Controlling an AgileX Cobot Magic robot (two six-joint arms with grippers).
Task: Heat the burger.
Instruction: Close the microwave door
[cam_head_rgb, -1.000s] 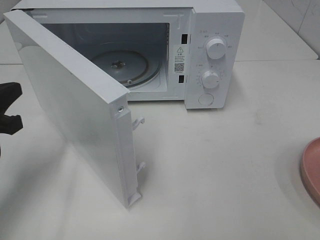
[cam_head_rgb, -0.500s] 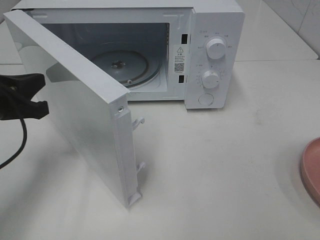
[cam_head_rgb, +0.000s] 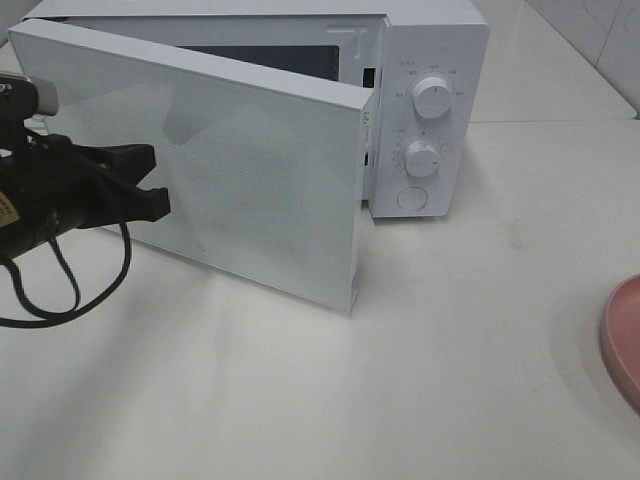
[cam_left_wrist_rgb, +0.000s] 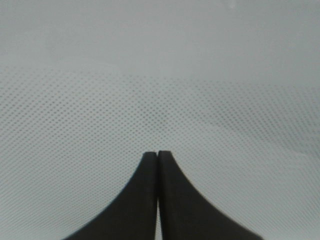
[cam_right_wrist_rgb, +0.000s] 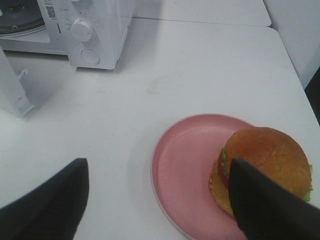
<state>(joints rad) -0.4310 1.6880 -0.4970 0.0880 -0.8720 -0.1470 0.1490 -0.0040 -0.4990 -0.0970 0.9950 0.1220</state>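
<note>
The burger (cam_right_wrist_rgb: 265, 162), with a golden-brown bun, sits on the right side of a pink plate (cam_right_wrist_rgb: 185, 175). My right gripper (cam_right_wrist_rgb: 157, 200) hovers open above the plate, one finger (cam_right_wrist_rgb: 270, 210) overlapping the burger in the view and nothing held. In the exterior view only the plate's rim (cam_head_rgb: 625, 340) shows at the right edge, and the burger is out of that view. My left gripper (cam_head_rgb: 158, 182) is shut, its tips against the outer face of the white microwave's door (cam_head_rgb: 240, 190). The left wrist view shows the shut gripper (cam_left_wrist_rgb: 158, 155) close to the door's dotted mesh (cam_left_wrist_rgb: 160, 90).
The white microwave (cam_head_rgb: 430, 110) stands at the back with two knobs (cam_head_rgb: 432, 97) and a round button on its right panel. Its door stands partly closed, angled out over the table. A black cable (cam_head_rgb: 60, 290) loops under the left arm.
The left gripper has come in from the left and moved right against the door. The door has swung from wide open to partly closed, hiding the turntable.
</note>
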